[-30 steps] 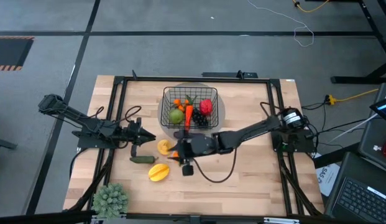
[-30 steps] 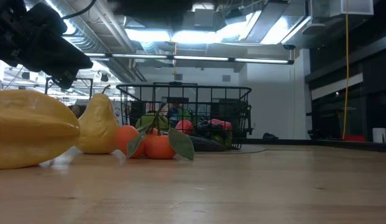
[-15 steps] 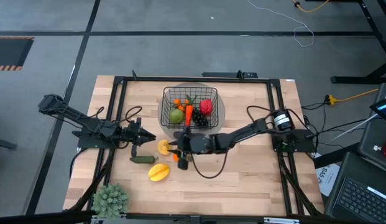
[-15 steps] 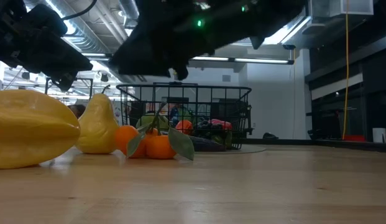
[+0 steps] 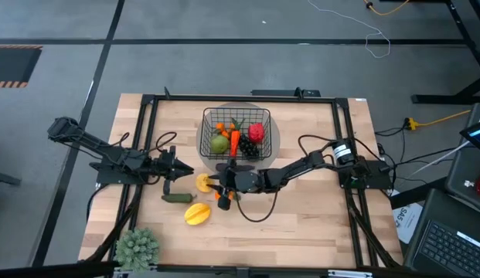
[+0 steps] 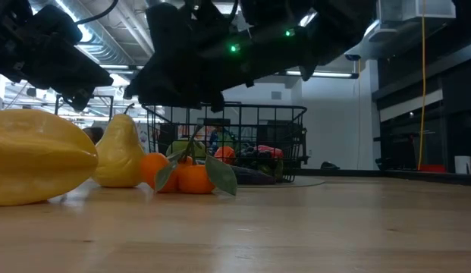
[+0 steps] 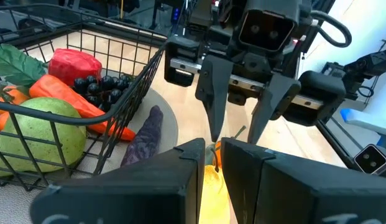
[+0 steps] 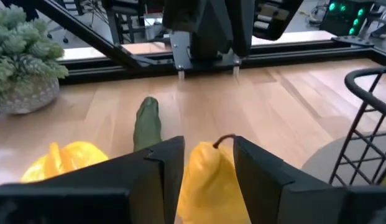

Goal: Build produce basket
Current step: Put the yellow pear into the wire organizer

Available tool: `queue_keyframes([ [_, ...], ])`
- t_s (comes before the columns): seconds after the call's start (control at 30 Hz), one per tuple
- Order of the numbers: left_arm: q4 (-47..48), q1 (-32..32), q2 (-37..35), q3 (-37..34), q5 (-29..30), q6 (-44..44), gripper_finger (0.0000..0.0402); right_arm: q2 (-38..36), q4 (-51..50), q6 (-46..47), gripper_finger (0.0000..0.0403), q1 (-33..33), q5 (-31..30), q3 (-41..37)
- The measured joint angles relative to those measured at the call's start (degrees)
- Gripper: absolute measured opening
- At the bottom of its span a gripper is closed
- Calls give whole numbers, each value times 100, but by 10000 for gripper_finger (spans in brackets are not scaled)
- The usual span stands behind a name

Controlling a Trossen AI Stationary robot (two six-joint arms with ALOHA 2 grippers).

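Note:
The black wire basket (image 5: 233, 135) stands mid-table on a grey round mat and holds a green apple (image 7: 37, 134), a carrot, grapes and a red piece. On the wood in front of it lie a yellow pear (image 8: 211, 180), leafy tangerines (image 6: 186, 176), a yellow starfruit (image 5: 197, 214), a green cucumber (image 8: 147, 122) and a purple eggplant (image 7: 145, 142). My right gripper (image 7: 233, 140) is open and points only slightly down over the pear, one finger on each side of its stem end; I cannot tell whether it touches. My left gripper (image 5: 187, 171) waits shut just left of the pear.
A spiky potted plant (image 5: 137, 247) stands at the near left corner. Black frame rails (image 5: 147, 147) run along the table's left, right and far sides. The wood right of the fruit group is bare. Cables trail from both arms.
My right gripper has moved a little toward the table's far edge and has come down into the low view. Its fingers stay apart. The fruits and the left arm have kept still.

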State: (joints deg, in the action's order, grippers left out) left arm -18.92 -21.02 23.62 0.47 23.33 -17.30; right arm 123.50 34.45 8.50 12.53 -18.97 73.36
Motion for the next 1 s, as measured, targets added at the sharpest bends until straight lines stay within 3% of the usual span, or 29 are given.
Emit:
queue_keyframes([
  [1.0, 0, 0, 0, 0, 0, 0, 41, 48, 346, -149, 135, -144, 14, 4],
])
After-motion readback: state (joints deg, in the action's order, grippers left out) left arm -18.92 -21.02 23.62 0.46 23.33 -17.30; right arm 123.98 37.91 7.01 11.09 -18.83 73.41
